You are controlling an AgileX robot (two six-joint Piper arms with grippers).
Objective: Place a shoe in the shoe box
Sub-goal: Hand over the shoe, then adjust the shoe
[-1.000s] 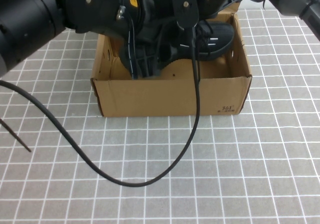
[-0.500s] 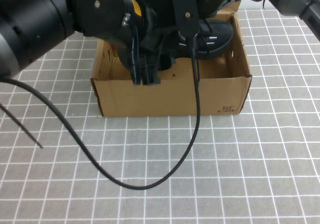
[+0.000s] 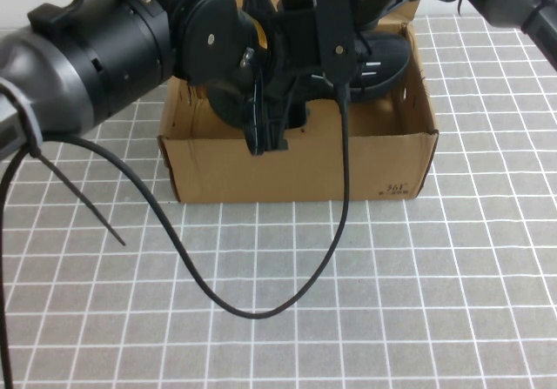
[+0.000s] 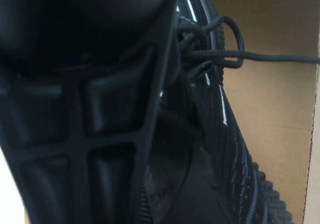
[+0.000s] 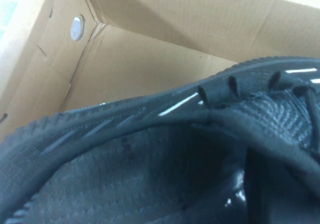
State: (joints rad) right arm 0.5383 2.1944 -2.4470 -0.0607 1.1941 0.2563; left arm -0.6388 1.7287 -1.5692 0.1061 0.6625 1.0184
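Shoe (image 3: 379,63): black knit sneaker, inside the shoe box (image 3: 300,170), toe toward the right wall.
Left gripper (image 3: 265,137): released, jaws spread; lowered toward the box over the last second.
Right gripper (image 3: 348,32): clenched, over the box's far side above the shoe; any hold cannot be told.
Meaning: placement appears complete, left arm lowering toward the shoe.
Print: small dark "361" at the box's front right corner.
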